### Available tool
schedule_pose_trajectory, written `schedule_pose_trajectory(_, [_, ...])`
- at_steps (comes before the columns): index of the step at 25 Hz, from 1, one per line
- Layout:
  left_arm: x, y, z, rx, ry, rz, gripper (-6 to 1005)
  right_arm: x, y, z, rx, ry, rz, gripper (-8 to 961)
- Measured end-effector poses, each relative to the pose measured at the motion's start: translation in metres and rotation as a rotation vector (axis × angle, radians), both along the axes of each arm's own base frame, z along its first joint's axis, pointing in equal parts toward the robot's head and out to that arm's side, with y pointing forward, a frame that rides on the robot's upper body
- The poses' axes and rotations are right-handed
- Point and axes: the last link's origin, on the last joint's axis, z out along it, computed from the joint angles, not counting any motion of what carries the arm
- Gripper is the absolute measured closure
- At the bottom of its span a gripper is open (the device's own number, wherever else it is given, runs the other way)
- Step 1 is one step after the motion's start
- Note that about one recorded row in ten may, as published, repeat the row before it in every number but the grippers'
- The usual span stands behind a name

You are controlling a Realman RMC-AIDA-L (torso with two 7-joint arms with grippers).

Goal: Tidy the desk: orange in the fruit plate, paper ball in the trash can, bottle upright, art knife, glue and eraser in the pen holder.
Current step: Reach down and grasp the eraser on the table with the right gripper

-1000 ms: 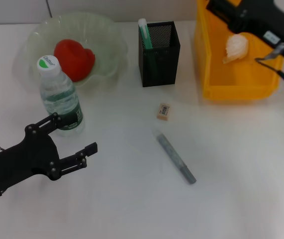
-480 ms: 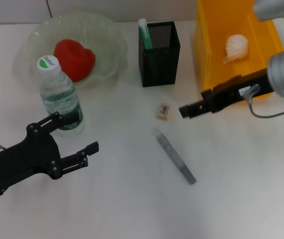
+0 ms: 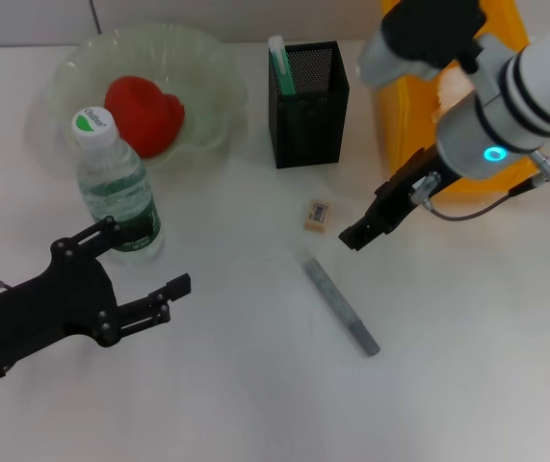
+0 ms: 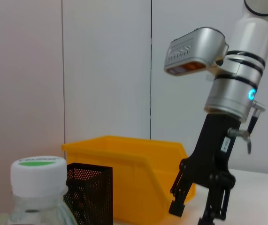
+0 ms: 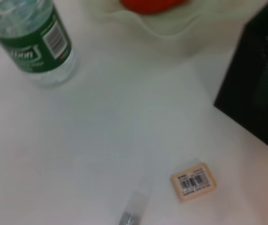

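On table (image 3: 255, 404): four of six items look done
- orange (image 3: 143, 114) sitting in fruit plate (image 3: 212, 58)
- bottle (image 3: 116, 188) upright, near left table edge, just in front of plate
- glue standing in pen holder (image 3: 308, 91)
- paper ball (image 3: 445, 91) mostly hidden behind right arm, only a sliver visible over trash can (image 3: 400, 125); can't confirm from here, probably inside

Left to do, by my read:
- eraser (image 3: 317, 215) flat on table, just in front of pen holder
- art knife lying diagonally, nearer than eraser, apart from it

Right claw (image 3: 356, 235) hanging just beside eraser on its right, above far end of art knife; fingers parted in left wrist view, holding nothing. Likely going for eraser or art knife, can't tell which

Left claw (image 3: 140, 274) parked low near left front edge, beside bottle, fingers spread, empty
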Motion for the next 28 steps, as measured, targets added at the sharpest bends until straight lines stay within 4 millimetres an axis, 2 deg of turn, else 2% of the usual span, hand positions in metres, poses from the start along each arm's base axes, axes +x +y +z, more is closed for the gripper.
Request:
schedule_pose_trajectory(10, [0.0,0.0,0.0,-0.001,0.002,0.001,186,-0.002,0.0,-0.02,-0.036,-0.059,0.238,119])
schedule_pose_trajectory(28, [0.0,0.0,0.0,-0.001,0.0,-0.002,186,0.001,0.013,-0.036,0.006,-0.006,0.242,120])
